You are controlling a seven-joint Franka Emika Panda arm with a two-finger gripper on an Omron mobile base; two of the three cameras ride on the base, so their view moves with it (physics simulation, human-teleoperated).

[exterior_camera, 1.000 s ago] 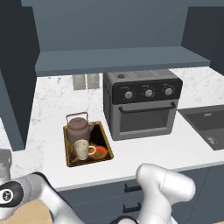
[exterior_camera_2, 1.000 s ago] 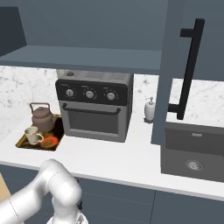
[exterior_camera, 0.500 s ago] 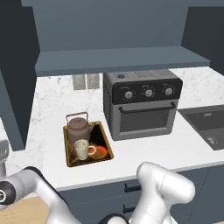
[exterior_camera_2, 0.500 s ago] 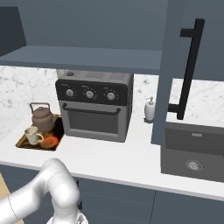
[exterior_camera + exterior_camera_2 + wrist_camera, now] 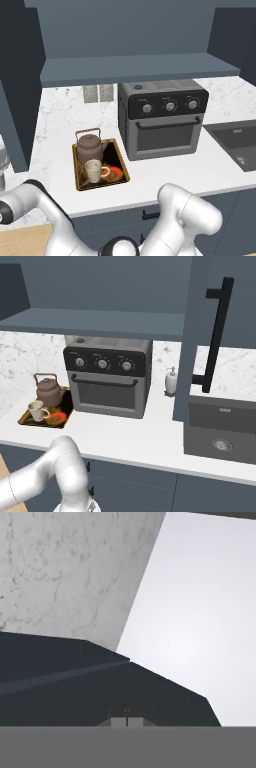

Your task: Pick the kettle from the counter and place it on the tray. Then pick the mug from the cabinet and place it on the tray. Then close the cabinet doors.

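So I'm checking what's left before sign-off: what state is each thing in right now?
Squat brown kettle: upright on the tray.
Small cream mug: upright on the tray, in front of the kettle.
Gold-rimmed rectangular tray: flat on the white counter.
Dark blue-grey cabinet door with black bar handle: open.
Black countertop oven: door shut.
Pincer: shut, holding nothing visible.

The counter (image 5: 60, 125) is plain white; the wall behind it is white marble with grey veins. The tray (image 5: 118, 150) has a golden rim and a dark surface with a red-orange spot. The kettle (image 5: 89, 147) is brown; the mug (image 5: 93, 170) is cream. The cabinet (image 5: 135, 35) and its open door (image 5: 210, 331) are dark blue-grey, with a black bar handle (image 5: 215, 336). The oven (image 5: 162, 120) is dark grey with a black control panel.
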